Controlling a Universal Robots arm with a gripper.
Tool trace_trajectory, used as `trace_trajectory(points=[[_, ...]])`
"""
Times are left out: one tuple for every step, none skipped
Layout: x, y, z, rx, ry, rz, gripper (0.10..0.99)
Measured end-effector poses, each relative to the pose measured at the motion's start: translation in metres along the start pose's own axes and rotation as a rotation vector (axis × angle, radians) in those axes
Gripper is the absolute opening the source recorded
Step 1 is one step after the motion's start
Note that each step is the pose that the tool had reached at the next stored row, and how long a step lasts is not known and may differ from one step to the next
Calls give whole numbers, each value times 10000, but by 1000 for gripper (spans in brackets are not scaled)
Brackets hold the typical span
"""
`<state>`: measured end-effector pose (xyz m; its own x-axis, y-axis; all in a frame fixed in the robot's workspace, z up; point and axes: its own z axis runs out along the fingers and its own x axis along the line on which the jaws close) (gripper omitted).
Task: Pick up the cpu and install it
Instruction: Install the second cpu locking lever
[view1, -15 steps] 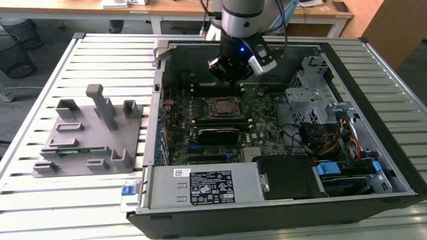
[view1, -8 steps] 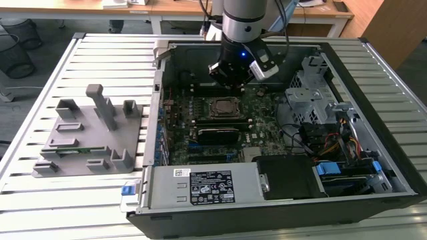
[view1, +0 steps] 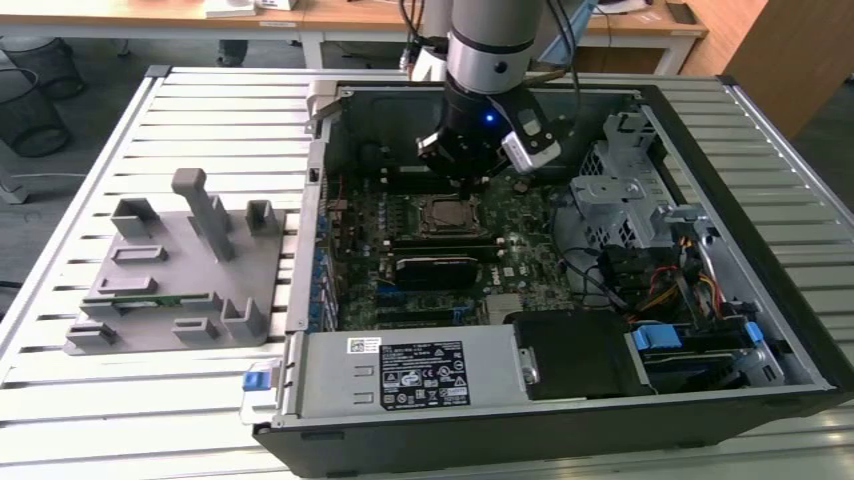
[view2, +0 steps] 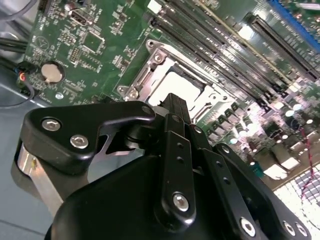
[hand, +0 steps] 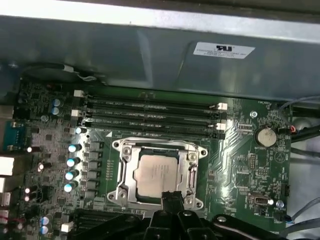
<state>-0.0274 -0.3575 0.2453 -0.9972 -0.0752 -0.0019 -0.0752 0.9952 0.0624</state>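
The arm is reaching down into the open computer case (view1: 561, 400), which is lying on its side on the slatted desk (view1: 80, 420) so that the green board (view1: 534, 230) is facing up and is easy to reach from above; the gripper (hand: 171, 196) is hanging low over the board, just beside the socket (hand: 125, 172), and its black fingers (view2: 176, 107) are looking drawn together with nothing between them, so I am judging it as closed and empty. The cpu (hand: 159, 172) is already lying flat inside the metal frame of the socket, its silvery top facing up, in both wrist views; it is sitting square with the frame, which is how it must sit for the contacts to meet. In the exterior view a grey holder (view1: 187, 270) with several slots is standing on the desk to the exterior view's left of the case, well apart from the arm.
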Motion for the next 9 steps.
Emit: trace_trajectory(points=[[1,-13,-1,-1,10,0,106],[2,-26,-2,0,13,0,106],[3,-40,-3,0,14,1,106],[4,-52,-3,-1,15,1,106],[5,-64,-3,-1,14,1,106],[5,-72,-3,-1,14,1,106],[6,-79,-1,-1,14,1,106],[6,-84,1,-1,14,1,106],[6,-87,6,-3,13,2,106]])
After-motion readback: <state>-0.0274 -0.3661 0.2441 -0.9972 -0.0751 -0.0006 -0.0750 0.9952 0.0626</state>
